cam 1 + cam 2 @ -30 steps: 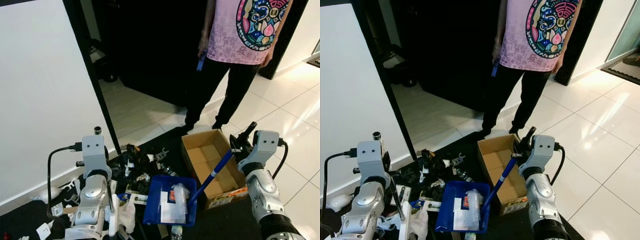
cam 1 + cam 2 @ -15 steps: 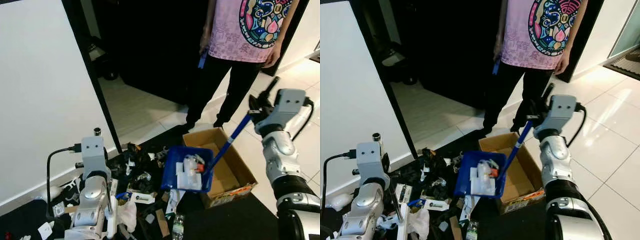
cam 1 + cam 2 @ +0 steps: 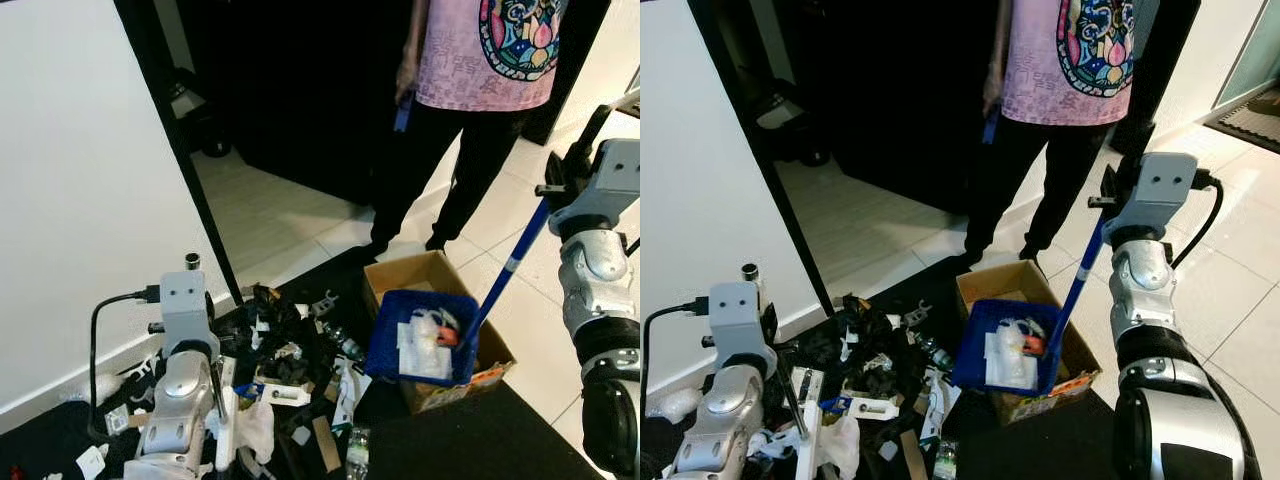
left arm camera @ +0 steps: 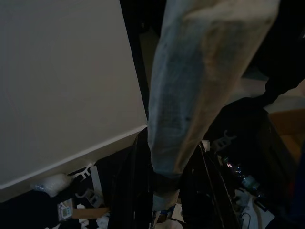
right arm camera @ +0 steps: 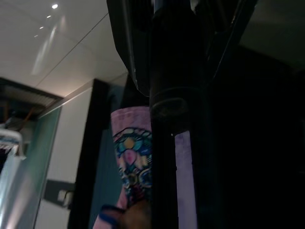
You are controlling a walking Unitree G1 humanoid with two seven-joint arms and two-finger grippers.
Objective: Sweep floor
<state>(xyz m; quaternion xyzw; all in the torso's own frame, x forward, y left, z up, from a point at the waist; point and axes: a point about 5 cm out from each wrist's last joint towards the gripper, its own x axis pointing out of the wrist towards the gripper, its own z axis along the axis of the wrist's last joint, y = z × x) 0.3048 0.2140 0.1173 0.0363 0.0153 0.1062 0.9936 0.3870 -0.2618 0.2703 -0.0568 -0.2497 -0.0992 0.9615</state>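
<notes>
My right end effector (image 3: pixel 1118 196) is clamped on the blue handle (image 3: pixel 1078 278) of the dustpan (image 3: pixel 1006 345). The arm is raised, so the pan hangs at the handle's low end, directly over the open cardboard box (image 3: pixel 992 291).

The dustpan is loaded: white paper and plastic scraps plus something small and orange-red sit in its tray. It looks roughly level or tipped a little, and nothing is spilling. Judgement: this load is scooped and in position over the box, but not yet dumped.

My left end effector (image 3: pixel 222 425) is low, on the side of the litter away from the box, and holds an upright pale stick (image 4: pixel 190 86). I take it for the broom handle, but the brush end isn't clear. In the left wrist view the fingers (image 4: pixel 128 191) bracket that stick closely.

A lot is left to do. The litter pile (image 3: pixel 290 355) of dark scraps, white wrappers, cardboard bits and a small bottle lies on the black mat (image 3: pixel 480 445) just beside the box, between it and my left arm. More white scraps sit beyond my left arm, further from the box.

A person (image 3: pixel 1065 90) in a pink shirt stands just behind the box, close to the raised handle.

Next is likely to tip the pan into the box, then go back for more sweeps.
</notes>
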